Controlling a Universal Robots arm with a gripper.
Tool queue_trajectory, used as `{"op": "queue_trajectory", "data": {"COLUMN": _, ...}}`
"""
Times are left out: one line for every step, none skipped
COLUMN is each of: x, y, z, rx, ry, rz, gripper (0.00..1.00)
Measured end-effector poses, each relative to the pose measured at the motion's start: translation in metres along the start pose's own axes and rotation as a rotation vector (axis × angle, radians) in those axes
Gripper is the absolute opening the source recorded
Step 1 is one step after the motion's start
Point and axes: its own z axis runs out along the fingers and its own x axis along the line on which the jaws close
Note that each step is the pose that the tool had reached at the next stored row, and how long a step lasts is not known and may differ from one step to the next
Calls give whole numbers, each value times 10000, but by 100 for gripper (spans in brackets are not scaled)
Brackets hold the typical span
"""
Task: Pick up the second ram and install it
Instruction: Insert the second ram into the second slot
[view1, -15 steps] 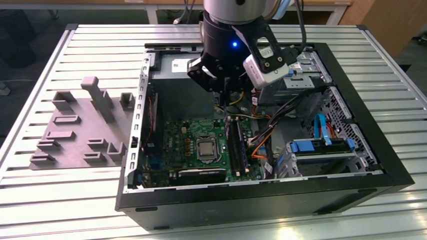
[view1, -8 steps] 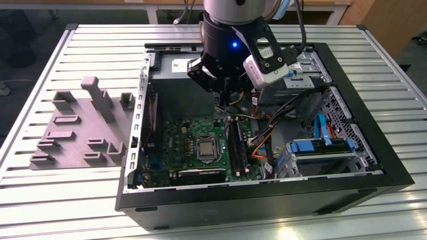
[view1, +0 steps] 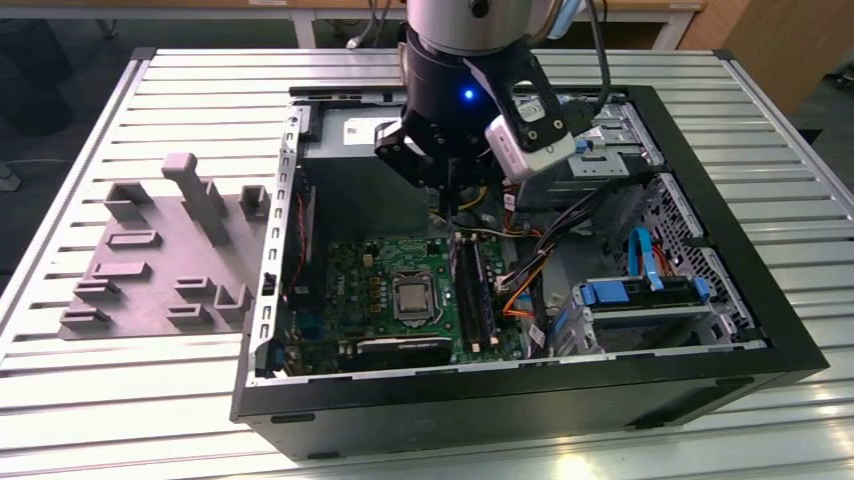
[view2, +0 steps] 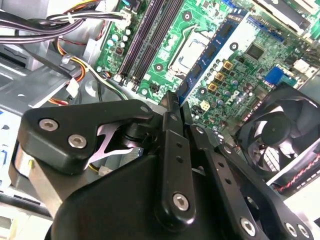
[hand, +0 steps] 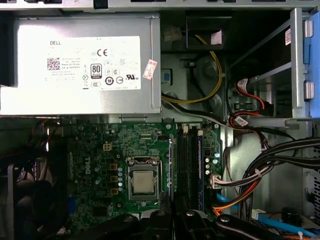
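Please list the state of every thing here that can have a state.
end effector: shut on the second ram.
second ram: held over the motherboard; whether seated, cannot tell.
computer case: lying on its side, open.
processor: bare, no cooler on it.
arm light: lit blue.

Ribbed metal table, gray plastic fixture, open computer case

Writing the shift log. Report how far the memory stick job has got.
Done: the pickup; the claw is shut on the memory stick. In hand: it hangs over the green board inside the computer case, near the black slots. Left: seating it; it appears not yet pressed into a slot.
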Motion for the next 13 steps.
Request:
{"op": "queue_trajectory", "data": {"x": 0, "y": -1, "z": 19, "rx": -2, "ry": 4, "rz": 0, "gripper": 14}}
{"op": "queue_trajectory", "data": {"x": 0, "y": -2, "z": 37, "rx": -1, "ry": 5, "rz": 4, "gripper": 14}}
{"op": "queue_trajectory", "data": {"x": 0, "y": -3, "z": 54, "rx": 0, "ry": 6, "rz": 32, "gripper": 14}}
{"op": "queue_trajectory", "data": {"x": 0, "y": -3, "z": 72, "rx": 1, "ry": 6, "rz": 84, "gripper": 14}}
{"op": "queue_trajectory", "data": {"x": 0, "y": -4, "z": 90, "rx": 2, "ry": 6, "rz": 128, "gripper": 14}}
{"op": "queue_trajectory", "data": {"x": 0, "y": -4, "z": 100, "rx": 1, "ry": 5, "rz": 150, "gripper": 14}}
{"op": "queue_trajectory", "data": {"x": 0, "y": -4, "z": 99, "rx": 2, "ry": 5, "rz": 151, "gripper": 14}}
{"op": "queue_trajectory", "data": {"x": 0, "y": -4, "z": 99, "rx": 3, "ry": 6, "rz": 151, "gripper": 14}}
{"op": "queue_trajectory", "data": {"x": 0, "y": -4, "z": 99, "rx": 2, "ry": 5, "rz": 151, "gripper": 14}}
{"op": "queue_trajectory", "data": {"x": 0, "y": -4, "z": 99, "rx": 3, "ry": 5, "rz": 151, "gripper": 14}}
{"op": "queue_trajectory", "data": {"x": 0, "y": -4, "z": 99, "rx": 2, "ry": 5, "rz": 153, "gripper": 14}}
{"op": "queue_trajectory", "data": {"x": 0, "y": -4, "z": 99, "rx": 2, "ry": 5, "rz": 154, "gripper": 14}}
{"op": "queue_trajectory", "data": {"x": 0, "y": -4, "z": 100, "rx": 1, "ry": 5, "rz": 155, "gripper": 14}}
